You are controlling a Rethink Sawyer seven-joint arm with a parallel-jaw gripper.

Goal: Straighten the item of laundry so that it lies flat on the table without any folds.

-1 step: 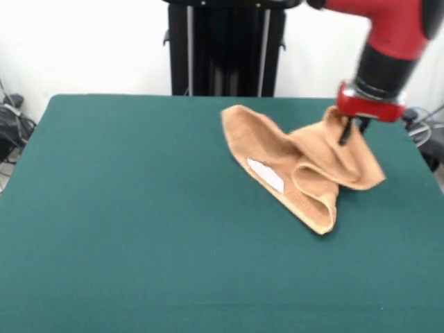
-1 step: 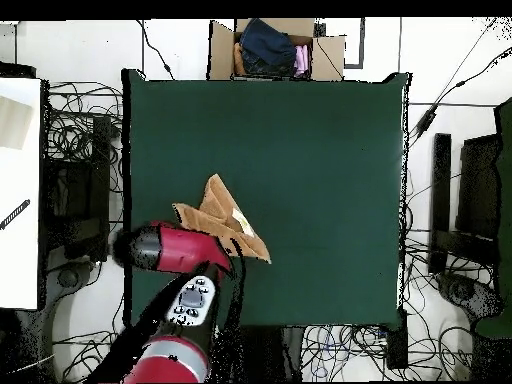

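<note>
The item of laundry (image 1: 298, 170) lies crumpled and folded over itself on the table (image 1: 139, 208), near the robot-side edge, its white label (image 1: 266, 174) facing up. One part is lifted into a peak. To flatten it, that raised part is best drawn outward and away from the bulk, low over the cloth, so the doubled layers unroll rather than drag. The gripper (image 1: 352, 130) has its dark fingers pinched together on the towel's raised peak.
</note>
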